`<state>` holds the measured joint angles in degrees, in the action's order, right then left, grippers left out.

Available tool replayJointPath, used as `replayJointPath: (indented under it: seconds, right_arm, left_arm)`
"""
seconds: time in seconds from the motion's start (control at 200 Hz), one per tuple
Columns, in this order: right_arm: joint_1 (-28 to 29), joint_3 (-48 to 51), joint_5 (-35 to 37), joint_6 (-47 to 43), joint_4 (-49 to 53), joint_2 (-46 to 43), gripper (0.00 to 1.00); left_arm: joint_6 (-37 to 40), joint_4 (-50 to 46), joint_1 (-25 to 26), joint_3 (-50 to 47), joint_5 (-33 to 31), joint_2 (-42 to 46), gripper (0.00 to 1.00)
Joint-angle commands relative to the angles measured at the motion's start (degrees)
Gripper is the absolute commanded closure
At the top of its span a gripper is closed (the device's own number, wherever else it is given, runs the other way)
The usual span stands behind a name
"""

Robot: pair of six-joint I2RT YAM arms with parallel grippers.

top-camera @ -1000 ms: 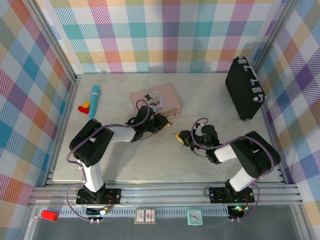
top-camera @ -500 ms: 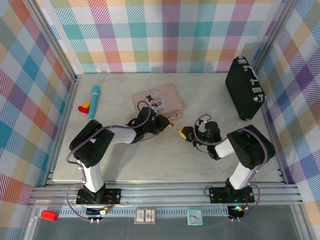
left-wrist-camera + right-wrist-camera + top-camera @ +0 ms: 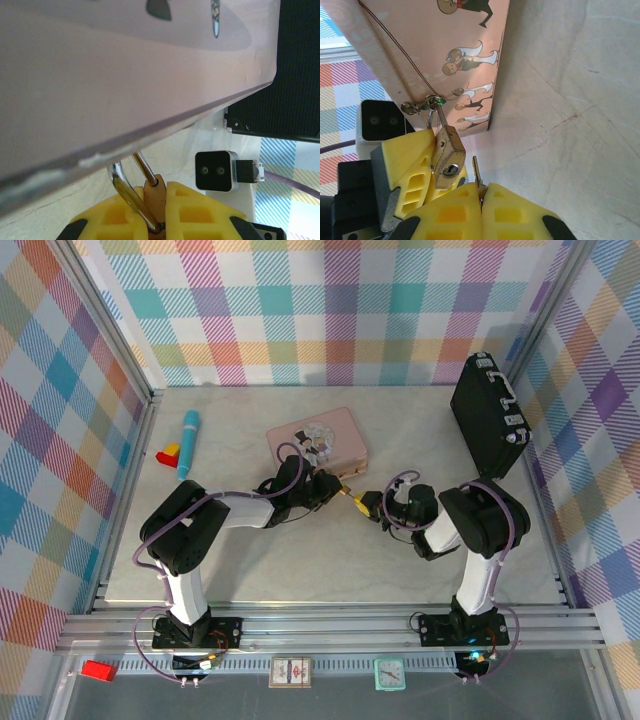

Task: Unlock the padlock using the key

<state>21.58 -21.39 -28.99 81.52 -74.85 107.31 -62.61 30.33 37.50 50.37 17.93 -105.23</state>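
Facing padlock (image 3: pixel 448 159), key (image 3: pixel 476 172) between fingers (image 3: pixel 445 216).

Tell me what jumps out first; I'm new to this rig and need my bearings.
Beside the pink tin mid-table, the left gripper pinches the brass padlock, and the right gripper holds the thin key next to it, not yet inserted. A black case stands at the far right.

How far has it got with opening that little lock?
Done: the left claw grips the padlock, which hangs from the latch of the pink tin, and the right claw pinches the key. In hand: the key's tip sits just beside the lock body, short of the keyhole. Left: slide it in, turn it, and free the shackle, which looks shut.
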Motion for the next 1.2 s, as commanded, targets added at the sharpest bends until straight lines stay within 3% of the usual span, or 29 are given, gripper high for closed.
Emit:
replayJointPath:
  seconds: [0.0,1.195]
  right_arm:
    - [-0.74,1.3,-0.54,-0.05,-3.39,-1.57,1.0]
    - [-1.37,2.32,-1.9,3.11,-5.14,-3.84,1.0]
  left_arm:
    - [-8.14,0.0,2.01,-0.81,6.91,-0.72,1.0]
    - [-8.89,-1.18,3.02,0.3,5.8,-0.52,1.0]
